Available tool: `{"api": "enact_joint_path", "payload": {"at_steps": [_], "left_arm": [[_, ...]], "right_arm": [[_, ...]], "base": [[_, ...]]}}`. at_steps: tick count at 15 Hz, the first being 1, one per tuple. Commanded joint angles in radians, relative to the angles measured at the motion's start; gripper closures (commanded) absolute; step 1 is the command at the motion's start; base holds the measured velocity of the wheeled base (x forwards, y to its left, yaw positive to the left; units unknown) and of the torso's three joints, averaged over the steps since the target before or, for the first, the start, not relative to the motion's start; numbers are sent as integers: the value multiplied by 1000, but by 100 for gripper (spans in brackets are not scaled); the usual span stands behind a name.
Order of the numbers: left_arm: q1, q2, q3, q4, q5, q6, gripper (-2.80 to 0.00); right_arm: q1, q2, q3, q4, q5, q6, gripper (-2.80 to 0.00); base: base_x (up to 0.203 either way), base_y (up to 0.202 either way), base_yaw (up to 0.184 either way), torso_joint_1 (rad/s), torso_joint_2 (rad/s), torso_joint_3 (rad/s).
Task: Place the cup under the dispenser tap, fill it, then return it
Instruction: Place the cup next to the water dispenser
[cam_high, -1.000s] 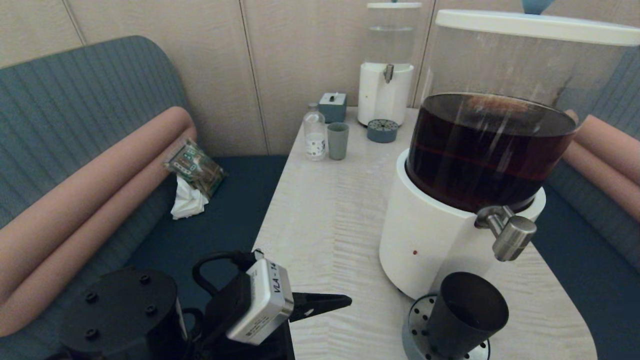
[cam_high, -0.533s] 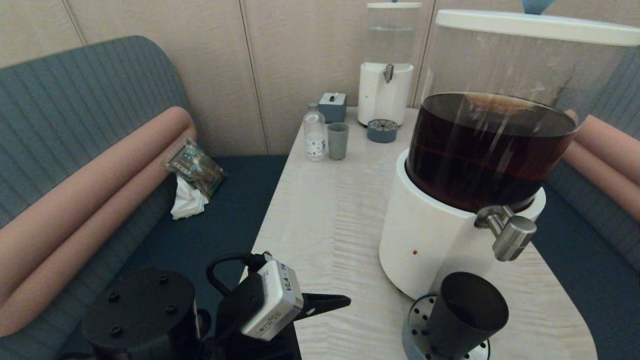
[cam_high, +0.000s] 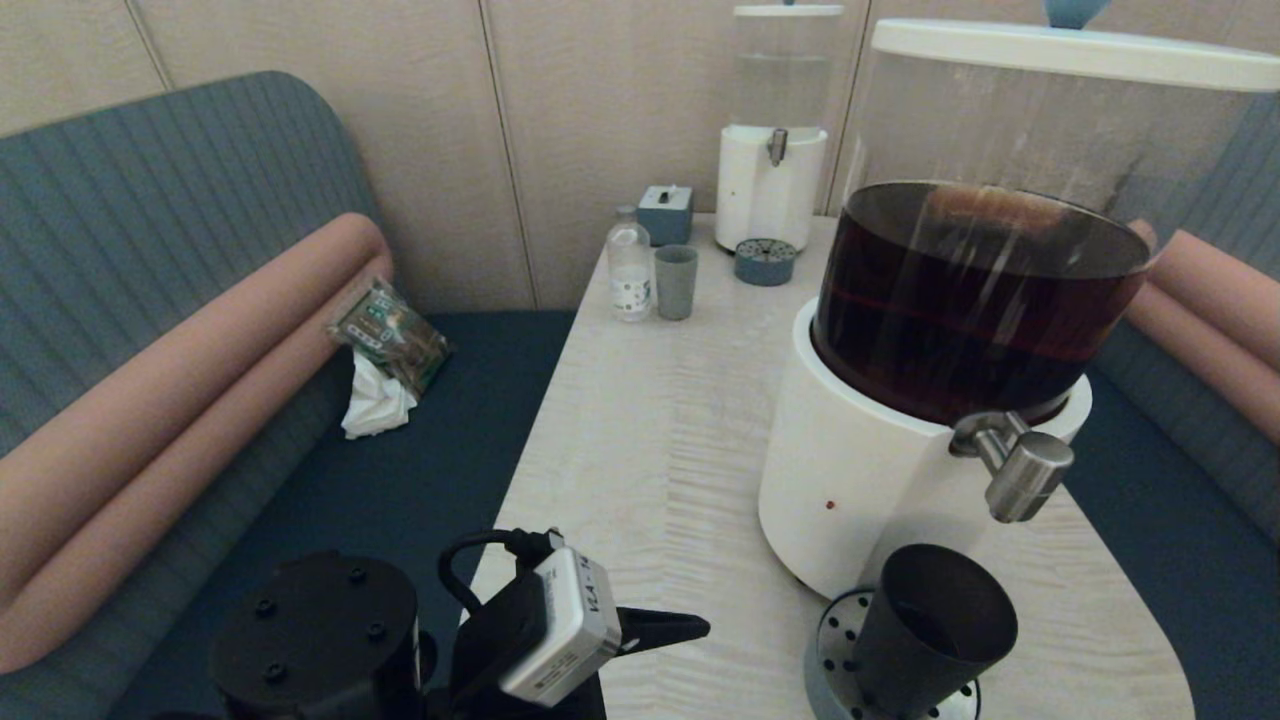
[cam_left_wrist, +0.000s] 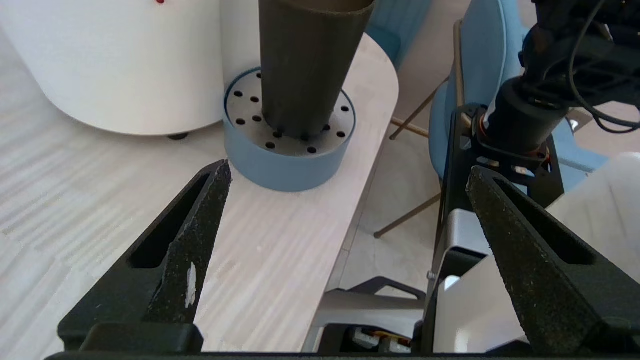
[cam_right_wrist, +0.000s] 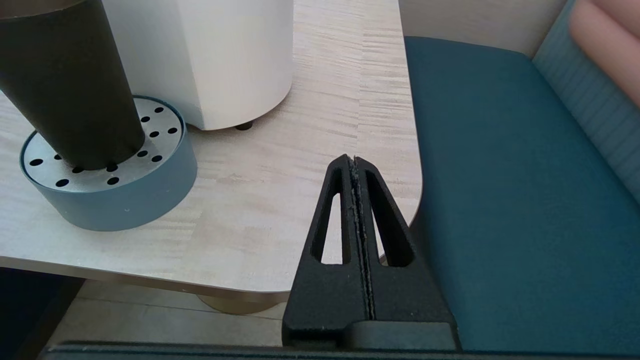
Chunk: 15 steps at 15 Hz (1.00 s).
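Your left claw (cam_left_wrist: 345, 180), spread wide at the head view's bottom centre, faces the cup (cam_high: 930, 630), upright on the drip tray (cam_high: 835, 640) lower right, below the tap (cam_high: 1020, 470). Right claw (cam_right_wrist: 355, 167) clenched empty.

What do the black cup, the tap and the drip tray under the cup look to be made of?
The cup: matte black, no shine, probably plastic or coated metal. The tap: brushed steel, with soft grey highlights. The drip tray: perforated grey metal-looking top plate in a smooth blue-grey wall, likely plastic.
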Motion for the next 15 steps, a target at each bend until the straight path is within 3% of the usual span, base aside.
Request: {"api": "enact_joint_path", "payload": {"at_steps": [1,6,15], "left_arm": [[0,15,-9,-13,-3,-1,-280],[-7,91,-70,-46,-23,-3,-280],[-72,282,-143,-228,-96,0,-280]], "right_arm": [[0,1,3,0,0,-1,0],[0,1,3,0,0,-1,0],[0,1,3,0,0,-1,0]], "base": [[0,0,0,0,0,0],[0,0,0,0,0,0],[0,0,0,0,0,0]]}}
